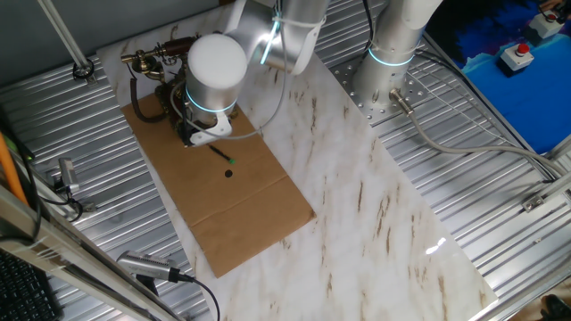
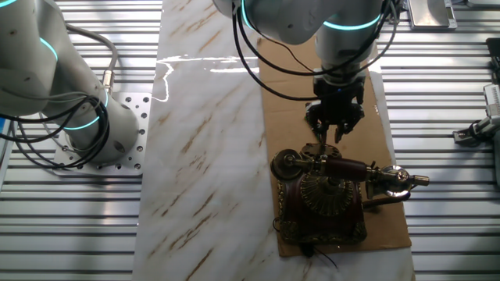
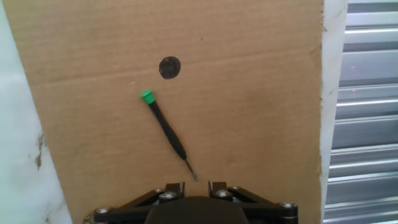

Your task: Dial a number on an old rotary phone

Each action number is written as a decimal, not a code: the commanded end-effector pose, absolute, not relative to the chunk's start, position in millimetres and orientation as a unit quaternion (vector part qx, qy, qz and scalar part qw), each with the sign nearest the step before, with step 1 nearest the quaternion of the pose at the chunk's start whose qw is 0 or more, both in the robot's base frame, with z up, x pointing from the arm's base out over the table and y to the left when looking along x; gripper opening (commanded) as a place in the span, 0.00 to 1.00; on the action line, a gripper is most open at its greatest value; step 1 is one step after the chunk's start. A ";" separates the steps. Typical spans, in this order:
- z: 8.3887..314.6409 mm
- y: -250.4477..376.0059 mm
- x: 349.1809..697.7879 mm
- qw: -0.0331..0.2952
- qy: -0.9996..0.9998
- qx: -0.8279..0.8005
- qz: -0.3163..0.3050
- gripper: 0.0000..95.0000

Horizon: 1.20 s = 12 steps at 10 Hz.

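One slim black stick with a green tip lies flat on the cardboard sheet just ahead of the hand, its pointed end nearest the fingers and its green end toward a round black dot. The old rotary phone sits at one end of the same sheet on the marble counter, handset resting across its cradle above the round dial; in the other fixed view the hand hangs just beside the handset end of it, not touching. The fingers are mostly out of the hand view, but one fixed view shows them slightly open; nothing appears to be between them. My reading is that the step in hand is picking up the stick to use as a dialing tool. To do that well, the hand should align its closing direction across the stick's shaft, come down over the thicker middle instead of the thin point, and press low enough to catch so flat an object without scraping the cardboard. A grip near the middle, leaving one end free, should suit poking a dial hole. The risk is the stick rolling or tilting as the fingers meet.
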<state>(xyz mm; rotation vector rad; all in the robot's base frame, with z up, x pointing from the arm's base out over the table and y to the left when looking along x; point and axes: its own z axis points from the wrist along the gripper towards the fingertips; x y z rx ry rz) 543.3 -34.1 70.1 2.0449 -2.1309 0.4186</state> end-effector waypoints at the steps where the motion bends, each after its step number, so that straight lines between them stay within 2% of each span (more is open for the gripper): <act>1: 80.4 -28.4 545.2 0.084 -0.723 0.672 0.133 0.20; 4: 94.5 -14.6 547.8 0.074 -0.738 0.660 0.119 0.20; 9: 83.7 8.8 553.8 0.046 -0.740 0.665 0.089 0.20; 12: 78.6 18.6 555.4 0.033 -0.749 0.661 0.046 0.20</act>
